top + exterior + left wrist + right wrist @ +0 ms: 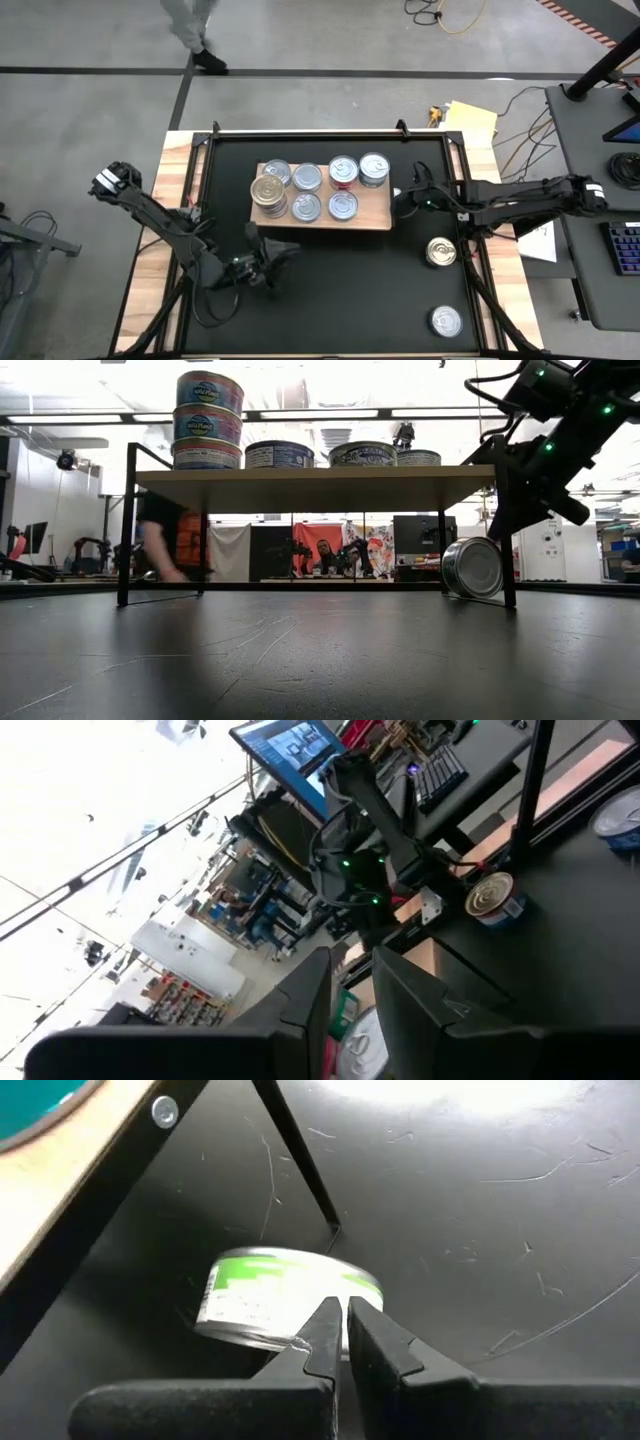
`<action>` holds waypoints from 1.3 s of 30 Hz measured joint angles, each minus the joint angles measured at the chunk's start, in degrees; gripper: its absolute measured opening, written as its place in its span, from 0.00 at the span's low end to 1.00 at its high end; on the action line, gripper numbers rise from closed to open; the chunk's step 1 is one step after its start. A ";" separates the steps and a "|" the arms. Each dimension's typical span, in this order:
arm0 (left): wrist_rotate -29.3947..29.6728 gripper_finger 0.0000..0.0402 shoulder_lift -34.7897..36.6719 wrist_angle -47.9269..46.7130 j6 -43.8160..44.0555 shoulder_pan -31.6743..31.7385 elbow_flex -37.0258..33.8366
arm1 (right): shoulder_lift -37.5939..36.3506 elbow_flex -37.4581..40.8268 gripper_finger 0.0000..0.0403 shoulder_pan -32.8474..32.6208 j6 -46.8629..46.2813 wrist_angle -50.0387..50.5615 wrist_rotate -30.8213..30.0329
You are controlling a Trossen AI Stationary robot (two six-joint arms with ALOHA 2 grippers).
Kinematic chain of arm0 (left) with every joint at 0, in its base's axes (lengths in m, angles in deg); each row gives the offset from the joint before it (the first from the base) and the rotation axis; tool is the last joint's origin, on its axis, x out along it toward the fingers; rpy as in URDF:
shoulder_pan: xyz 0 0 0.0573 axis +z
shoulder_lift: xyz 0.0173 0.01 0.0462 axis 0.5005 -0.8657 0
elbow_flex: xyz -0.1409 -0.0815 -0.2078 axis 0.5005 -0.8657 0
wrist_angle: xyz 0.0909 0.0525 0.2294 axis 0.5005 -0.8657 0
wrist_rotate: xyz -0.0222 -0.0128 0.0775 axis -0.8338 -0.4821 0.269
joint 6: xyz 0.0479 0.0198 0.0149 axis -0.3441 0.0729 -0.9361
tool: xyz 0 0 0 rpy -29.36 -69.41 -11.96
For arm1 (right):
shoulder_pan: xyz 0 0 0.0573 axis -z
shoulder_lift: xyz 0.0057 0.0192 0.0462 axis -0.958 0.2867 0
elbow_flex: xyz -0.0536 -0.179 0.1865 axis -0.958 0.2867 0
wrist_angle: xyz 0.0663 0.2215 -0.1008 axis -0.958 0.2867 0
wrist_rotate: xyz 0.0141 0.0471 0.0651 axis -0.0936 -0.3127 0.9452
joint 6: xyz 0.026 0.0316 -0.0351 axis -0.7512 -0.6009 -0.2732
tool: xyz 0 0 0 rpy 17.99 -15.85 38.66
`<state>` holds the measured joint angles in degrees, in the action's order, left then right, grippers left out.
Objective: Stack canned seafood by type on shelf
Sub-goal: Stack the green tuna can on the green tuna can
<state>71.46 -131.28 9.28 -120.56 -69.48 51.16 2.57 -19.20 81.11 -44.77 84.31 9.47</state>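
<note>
Behind the worktop (pixel 330 290) is workshop clutter; beside the shelf (pixel 378 215), right fingers (pixel 340 1330) are closed against a tipped tin (pixel 260 1295), apparently recovering it; next, regrip and lift.

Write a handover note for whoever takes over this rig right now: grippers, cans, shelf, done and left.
Right gripper: shut, empty, at the shelf's right end beside a green-label can tipped on its edge by the shelf's leg.
Left gripper: near the shelf's front-left corner, holding nothing that shows.
Shelf: several cans on top, including a gold-lid stack at its left.
Left: the tipped can and two loose cans on the mat.
</note>
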 joint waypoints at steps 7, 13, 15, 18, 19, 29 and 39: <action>0.08 0.16 1.80 0.02 -4.47 1.64 0.00 | -1.21 0.02 0.03 -0.01 -0.70 -0.41 -0.93; 0.09 0.16 1.87 -2.15 -4.60 3.26 0.00 | -8.47 1.14 0.03 -0.01 2.47 -0.09 -1.11; 0.21 0.16 1.83 -4.91 -2.92 3.42 0.00 | -11.47 2.84 0.03 -0.03 2.63 -0.46 -1.68; 2.58 0.16 1.86 -5.44 -2.29 4.02 0.00 | -15.38 6.84 0.03 -0.03 3.16 -4.49 -1.67; 2.91 0.16 2.03 -5.38 -2.66 4.33 0.00 | -16.44 8.56 0.03 -0.03 3.57 -7.23 -0.97; 3.12 0.16 3.34 -6.10 -3.95 8.42 0.00 | -17.64 16.92 0.03 -0.03 3.32 -23.37 -0.32; 2.16 0.16 3.60 -6.03 -4.58 12.08 0.00 | -12.25 16.76 0.03 -0.03 1.14 -25.20 -2.24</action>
<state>73.63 -127.68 3.25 -125.14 -57.40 51.16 -9.68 -2.43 81.09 -43.63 59.12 7.23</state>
